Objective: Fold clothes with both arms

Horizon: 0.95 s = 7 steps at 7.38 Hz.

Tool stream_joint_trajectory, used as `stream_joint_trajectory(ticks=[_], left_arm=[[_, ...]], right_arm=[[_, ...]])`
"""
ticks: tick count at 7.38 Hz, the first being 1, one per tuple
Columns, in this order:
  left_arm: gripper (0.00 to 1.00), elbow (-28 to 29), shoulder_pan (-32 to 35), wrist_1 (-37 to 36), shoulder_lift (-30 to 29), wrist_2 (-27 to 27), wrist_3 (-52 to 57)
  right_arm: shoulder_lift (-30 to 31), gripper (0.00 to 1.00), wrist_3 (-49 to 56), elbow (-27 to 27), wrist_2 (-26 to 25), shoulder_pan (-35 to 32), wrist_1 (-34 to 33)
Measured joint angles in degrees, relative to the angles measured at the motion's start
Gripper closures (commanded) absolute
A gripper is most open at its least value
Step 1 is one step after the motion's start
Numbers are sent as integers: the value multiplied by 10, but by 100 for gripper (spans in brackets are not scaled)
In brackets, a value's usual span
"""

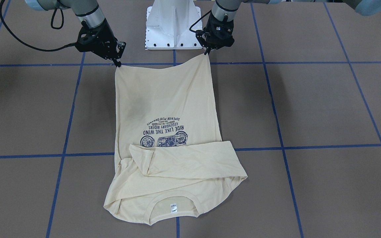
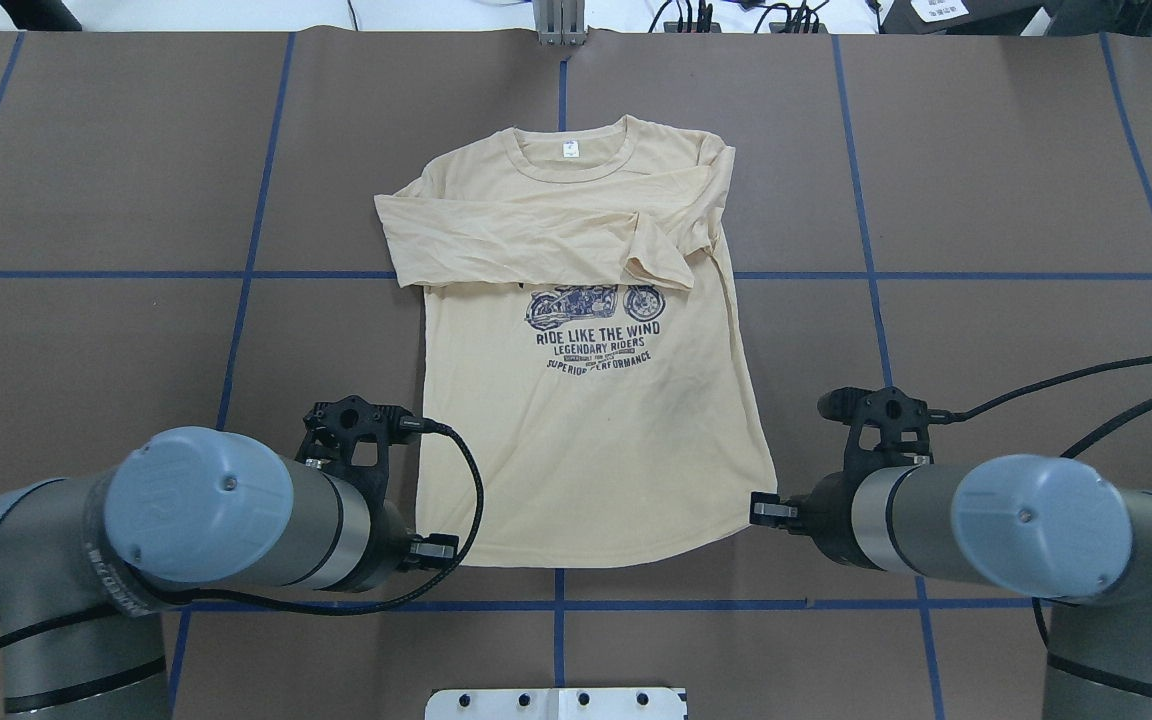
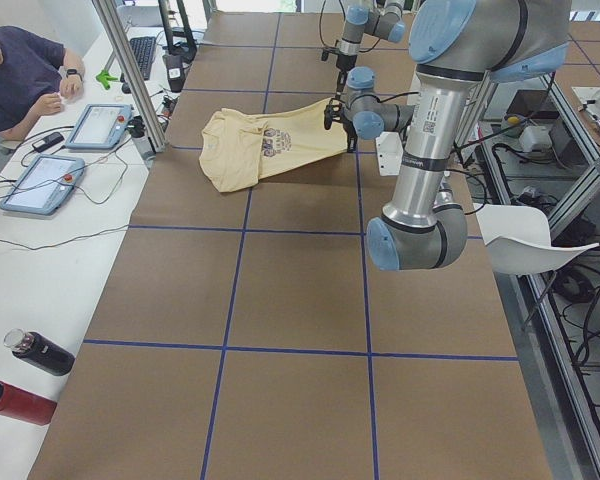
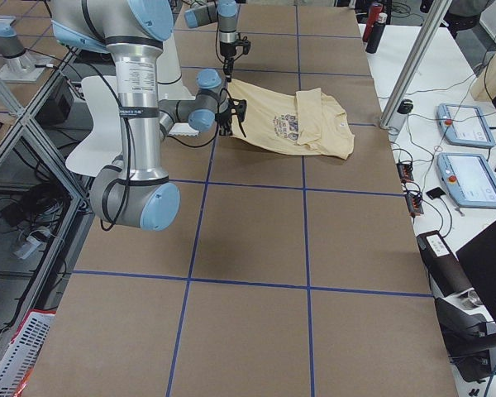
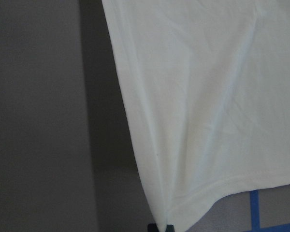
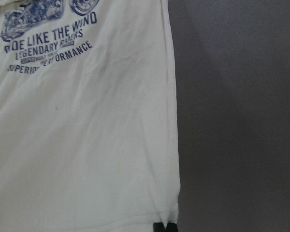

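Pressed together on cloth, the jaws of the silver-grey tubular left arm (image 1: 223,8) with light blue joint caps pinch one hem corner of the pale cream-yellow long-sleeve T-shirt (image 1: 167,96). The jaws of the matching right arm (image 1: 89,15) pinch the other hem corner. Each wrist view shows a dark jaw tip right at the stitched corner. The hem runs between the two pairs of jaws and sags slightly in the middle, just in front of the white pedestal base (image 1: 173,26). In the side views this end is held up off the brown paper-covered surface (image 1: 326,105), and the cloth slopes down away from the robot. The rest of the garment lies front side up on the surface, across a blue tape line (image 1: 309,146). The navy motorcycle print (image 1: 164,132) sits mid-body, its upper edge covered by a sleeve (image 1: 190,158) folded across the chest. Beyond that is the collar end, farthest from the robot, with the small white neck label (image 1: 173,207) showing inside the ribbed neck.
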<state>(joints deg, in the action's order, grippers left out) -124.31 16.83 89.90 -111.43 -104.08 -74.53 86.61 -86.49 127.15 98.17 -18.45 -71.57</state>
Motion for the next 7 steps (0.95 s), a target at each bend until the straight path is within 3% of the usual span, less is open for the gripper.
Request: stream_joint_trajectory(ticks=[3,5,7], left_arm=[[100,-132,-35,-74,29,-42,2],[100,-201,-72,-109,42,-55,-17],[100,-201,-78,-116,41,-54,-24]], right_arm=[[37,100,-2,114,104,23,-6],[47,100,-6,153,111,50,-39],[42,100,-7,151,91,44,-79]])
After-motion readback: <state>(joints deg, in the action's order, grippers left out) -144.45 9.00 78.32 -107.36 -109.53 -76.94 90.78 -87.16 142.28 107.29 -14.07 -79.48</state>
